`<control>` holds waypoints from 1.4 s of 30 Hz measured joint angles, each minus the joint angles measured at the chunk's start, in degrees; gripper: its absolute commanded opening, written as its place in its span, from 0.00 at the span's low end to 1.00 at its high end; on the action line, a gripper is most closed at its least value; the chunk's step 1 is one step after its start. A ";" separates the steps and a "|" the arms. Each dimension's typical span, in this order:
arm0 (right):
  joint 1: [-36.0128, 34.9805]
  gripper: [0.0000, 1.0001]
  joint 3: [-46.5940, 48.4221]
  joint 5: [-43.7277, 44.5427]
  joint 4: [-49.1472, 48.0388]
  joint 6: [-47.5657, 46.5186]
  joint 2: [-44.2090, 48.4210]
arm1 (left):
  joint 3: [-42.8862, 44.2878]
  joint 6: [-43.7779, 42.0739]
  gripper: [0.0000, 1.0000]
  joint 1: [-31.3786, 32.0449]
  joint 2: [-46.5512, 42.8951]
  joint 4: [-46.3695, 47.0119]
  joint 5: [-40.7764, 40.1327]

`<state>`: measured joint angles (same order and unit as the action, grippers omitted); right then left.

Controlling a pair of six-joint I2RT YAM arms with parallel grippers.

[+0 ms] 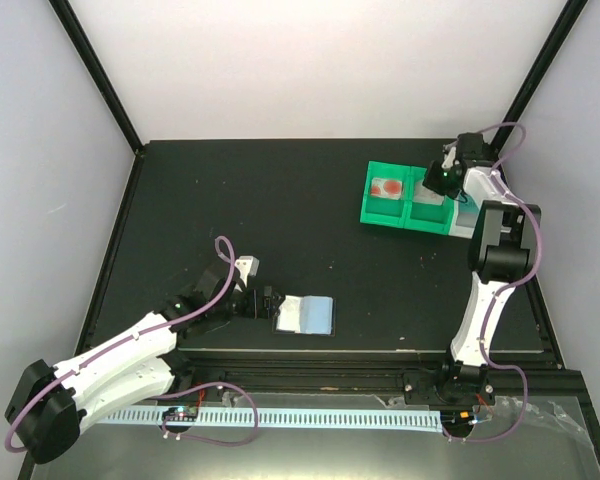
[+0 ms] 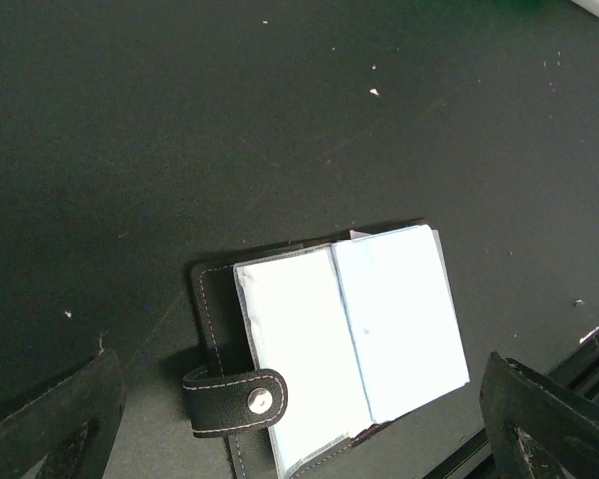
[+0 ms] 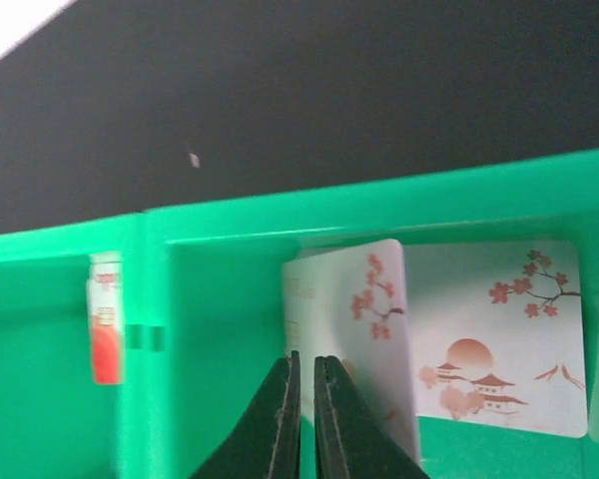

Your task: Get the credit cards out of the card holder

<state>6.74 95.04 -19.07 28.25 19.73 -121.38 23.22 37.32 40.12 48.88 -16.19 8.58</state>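
Card holder (image 2: 349,349) is lying open on the table (image 1: 280,200), left gripper (image 1: 268,302) sitting just beside it with jaws spread wide. Well apart from the card holder, right gripper (image 3: 304,399) is hanging closed in the green tray (image 3: 230,225), beside two blossom-printed credit cards (image 3: 499,329).

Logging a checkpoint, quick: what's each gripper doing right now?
Left gripper: open, holding nothing.
Right gripper: closed, holding nothing.

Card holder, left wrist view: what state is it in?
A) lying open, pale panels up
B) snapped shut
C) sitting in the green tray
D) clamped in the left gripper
A: the card holder lies flat and open on the table, pale inner panels facing up, its snap strap undone.
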 measured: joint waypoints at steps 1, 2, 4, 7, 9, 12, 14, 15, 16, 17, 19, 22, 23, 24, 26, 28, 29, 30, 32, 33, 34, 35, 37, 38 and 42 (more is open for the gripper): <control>0.00 0.08 0.04 0.33 0.11 -0.09 -0.57 | 0.00 0.00 0.99 0.00 0.00 0.00 0.00; 0.00 0.09 0.07 0.83 0.26 -0.22 -1.31 | 0.00 0.00 0.99 0.00 0.00 0.00 -0.02; 0.00 0.10 0.07 1.44 0.72 -0.37 -2.32 | 0.00 -0.02 0.99 0.00 0.00 0.00 -0.13; 0.00 0.11 0.09 2.60 1.73 -0.55 -2.84 | 0.00 -0.02 0.99 0.02 0.00 -0.02 -0.46; -0.02 0.12 0.39 3.02 1.90 -0.72 -2.84 | 0.00 -0.04 0.99 0.00 0.17 0.00 -0.68; 0.00 0.14 0.79 3.61 1.92 -0.85 -2.84 | 0.00 -0.02 0.98 0.00 1.18 0.00 -0.92; -0.02 0.15 0.81 3.69 2.08 -0.96 -2.75 | 0.00 -0.02 0.98 0.00 1.88 -0.02 -0.96; -0.02 0.16 0.81 3.72 2.25 -1.01 -2.62 | 0.00 -0.02 0.99 0.00 2.25 -0.02 -0.98; -0.02 0.17 0.74 3.69 2.34 -0.98 -2.38 | 0.00 -0.02 0.99 0.00 2.58 -0.07 -1.01; -0.02 0.19 0.50 3.69 2.36 -0.87 -1.99 | 0.00 -0.02 0.98 0.00 2.89 -0.11 -1.05; -0.02 0.22 -0.87 3.61 2.36 -0.79 -0.26 | 0.00 -0.04 0.98 0.00 3.08 -0.20 -1.09; -0.33 0.25 -3.96 3.43 2.38 -0.39 3.96 | 0.11 -0.17 0.99 0.00 3.10 -0.72 -1.20; -0.52 0.27 -5.14 3.37 2.38 -0.24 5.55 | 0.28 -0.28 0.99 0.00 3.08 -0.96 -1.40; -0.79 0.29 -6.49 3.26 2.03 -0.04 7.28 | 0.42 -0.31 0.99 0.00 2.97 -1.03 -1.68; -1.81 0.31 -10.60 2.45 1.07 0.26 11.85 | 0.72 -0.28 0.99 0.00 2.80 -1.05 -2.16; -3.19 0.33 -14.05 1.77 0.66 0.70 15.76 | 1.01 -0.28 0.99 0.00 2.73 -0.98 -2.78; -4.24 0.33 -16.26 1.31 -0.31 0.79 17.99 | 1.09 -0.28 0.99 0.00 2.73 -0.98 -3.02; -5.20 0.34 -18.05 0.92 -0.66 0.96 19.85 | 1.20 -0.28 0.99 -0.04 2.73 -1.18 -3.30; -7.96 0.34 -22.58 0.33 -1.20 1.14 24.22 | 1.84 -0.35 0.99 -0.04 2.73 -1.90 -3.56; -9.25 0.34 -24.44 -0.02 -1.36 1.18 25.99 | 2.23 -0.48 0.99 -0.04 2.69 -2.23 -3.61; -10.32 0.35 -26.03 -0.46 -1.53 1.31 27.54 | 2.86 -0.72 0.99 -0.07 2.54 -2.78 -3.65; -11.63 0.36 -27.69 -1.01 -1.66 1.44 29.22 | 3.54 -1.03 0.99 -0.07 2.25 -3.26 -3.67; -14.32 0.39 -30.82 -1.92 -1.62 1.62 32.68 | 5.16 -1.84 0.99 -0.07 1.29 -4.59 -3.78; -15.52 0.41 -31.93 -2.16 -1.53 1.73 34.23 | 6.12 -2.23 0.99 -0.07 0.63 -5.42 -3.93; -20.52 0.54 -35.71 -2.51 -0.70 1.99 42.07 | 10.49 -3.67 0.99 -0.31 -2.93 -8.52 -4.83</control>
<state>-13.78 59.33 -21.58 27.55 21.71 -79.31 33.71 33.65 39.81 45.95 -24.71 3.75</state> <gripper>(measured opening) 0.447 0.989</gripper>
